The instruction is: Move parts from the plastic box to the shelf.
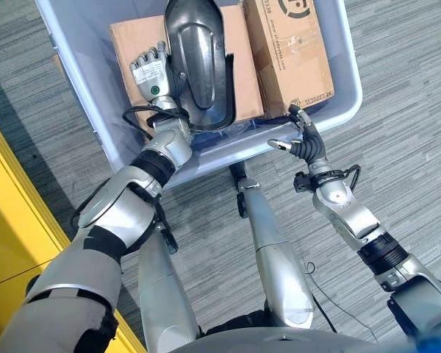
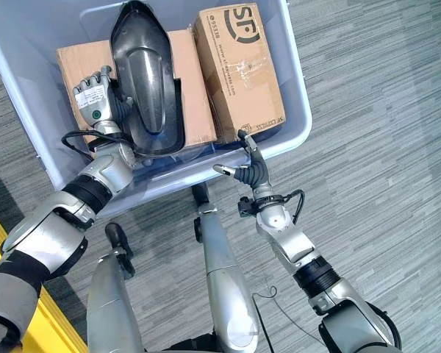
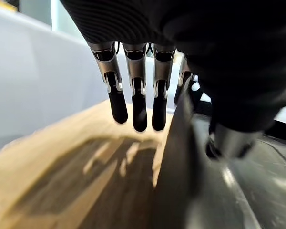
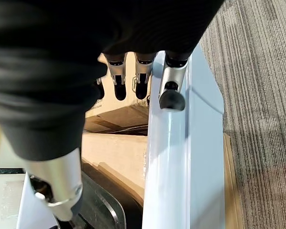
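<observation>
Left eye view showed the left hand [image 1: 153, 73] open-fingered beside the dark part [image 1: 198, 62] in the plastic box [image 1: 338, 110], pick-up stage; right hand [image 1: 301, 143] relaxed at the rim; next, probably curl around it

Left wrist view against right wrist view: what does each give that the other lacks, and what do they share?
Left wrist: the left hand with straight fingers over the flat cardboard box, thumb across the dark part edge. Right wrist: the right hand open at the plastic box rim, grey carpet beyond. Shared: the dark part, the flat cardboard box, the plastic box's pale wall.
</observation>
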Controlling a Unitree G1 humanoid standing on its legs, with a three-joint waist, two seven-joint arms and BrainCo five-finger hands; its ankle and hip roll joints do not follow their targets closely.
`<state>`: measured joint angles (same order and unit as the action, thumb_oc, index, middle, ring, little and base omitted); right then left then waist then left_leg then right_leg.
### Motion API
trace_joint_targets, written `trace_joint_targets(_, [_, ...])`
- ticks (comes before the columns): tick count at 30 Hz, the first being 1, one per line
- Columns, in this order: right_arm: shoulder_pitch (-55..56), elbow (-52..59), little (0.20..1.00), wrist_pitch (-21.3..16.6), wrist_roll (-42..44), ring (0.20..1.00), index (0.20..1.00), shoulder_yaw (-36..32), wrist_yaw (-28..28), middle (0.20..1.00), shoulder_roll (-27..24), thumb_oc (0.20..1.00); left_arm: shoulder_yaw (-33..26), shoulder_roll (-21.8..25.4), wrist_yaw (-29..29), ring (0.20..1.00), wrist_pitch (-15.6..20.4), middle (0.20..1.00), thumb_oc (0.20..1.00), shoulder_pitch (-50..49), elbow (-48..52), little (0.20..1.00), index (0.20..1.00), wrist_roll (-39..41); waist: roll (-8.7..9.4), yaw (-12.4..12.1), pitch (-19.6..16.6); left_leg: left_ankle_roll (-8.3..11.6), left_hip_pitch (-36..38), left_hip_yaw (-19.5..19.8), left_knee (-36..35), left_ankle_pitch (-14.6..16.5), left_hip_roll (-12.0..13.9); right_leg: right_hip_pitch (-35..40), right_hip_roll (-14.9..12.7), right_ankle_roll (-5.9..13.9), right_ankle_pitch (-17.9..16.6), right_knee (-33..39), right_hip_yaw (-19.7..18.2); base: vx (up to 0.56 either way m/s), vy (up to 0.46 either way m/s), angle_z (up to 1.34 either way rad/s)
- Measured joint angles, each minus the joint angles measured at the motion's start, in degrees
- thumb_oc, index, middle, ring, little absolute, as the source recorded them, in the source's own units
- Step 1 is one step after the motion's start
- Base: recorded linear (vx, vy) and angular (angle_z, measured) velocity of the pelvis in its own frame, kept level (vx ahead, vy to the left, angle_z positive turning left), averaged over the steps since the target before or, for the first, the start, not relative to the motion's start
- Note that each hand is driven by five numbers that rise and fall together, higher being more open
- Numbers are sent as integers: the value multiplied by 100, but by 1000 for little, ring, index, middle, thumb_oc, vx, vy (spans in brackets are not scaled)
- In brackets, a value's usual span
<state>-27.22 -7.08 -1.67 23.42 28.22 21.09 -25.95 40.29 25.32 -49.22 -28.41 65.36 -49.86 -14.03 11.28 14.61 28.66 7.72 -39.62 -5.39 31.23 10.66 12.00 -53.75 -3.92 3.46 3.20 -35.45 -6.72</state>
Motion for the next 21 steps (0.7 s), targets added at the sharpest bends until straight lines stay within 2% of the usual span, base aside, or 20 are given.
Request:
trace_joint_targets(5, [1, -8, 1000, -1, 0, 1000, 1000, -12, 54, 1000, 0, 1000, -101, -14, -120, 1000, 34, 1000, 1000, -17, 2, 1000, 1000, 240, 5, -12, -3, 2, -50, 21, 11, 10, 3, -15, 1, 4, 2, 21, 2, 7, -32, 1])
trace_joint_targets(8, [1, -21, 1000, -1, 0, 1000, 1000, -3, 60, 1000, 1, 1000, -365, -66, -416, 1000, 200, 1000, 1000, -114, 12, 1000, 1000, 624, 7, -25, -5, 2, -53, 30, 0, 10, 7, -15, 1, 6, 5, 26, 16, 8, -25, 0])
trace_joint_targets(11, [1, -31, 1000, -1, 0, 1000, 1000, -4, 92, 1000, 4, 1000, -665, -215, -668, 1000, 362, 1000, 1000, -250, 14, 1000, 1000, 676, 7, -36, -5, 3, -59, 37, -4, 10, 12, -14, 1, 6, 6, 32, 26, 10, -32, 1])
trace_joint_targets(17, [21, -70, 1000, 0, 0, 1000, 1000, -3, 179, 1000, 7, 1000, -723, -308, -1115, 1000, 635, 1000, 1000, -375, 192, 1000, 1000, 807, 14, -110, -5, 4, -79, 90, 0, 8, 41, 10, 7, 0, 8, 63, 89, 16, -47, 2])
trace_joint_targets(21, [116, -70, 1000, -1, 0, 1000, 1000, -31, 302, 1000, 63, 1000, -1003, -541, -1342, 1000, 732, 1000, 1000, -1027, 606, 1000, 1000, 1056, 22, -173, -6, 14, -105, 161, -15, 3, 87, 48, 35, -9, 11, 112, 175, 20, -75, 3])
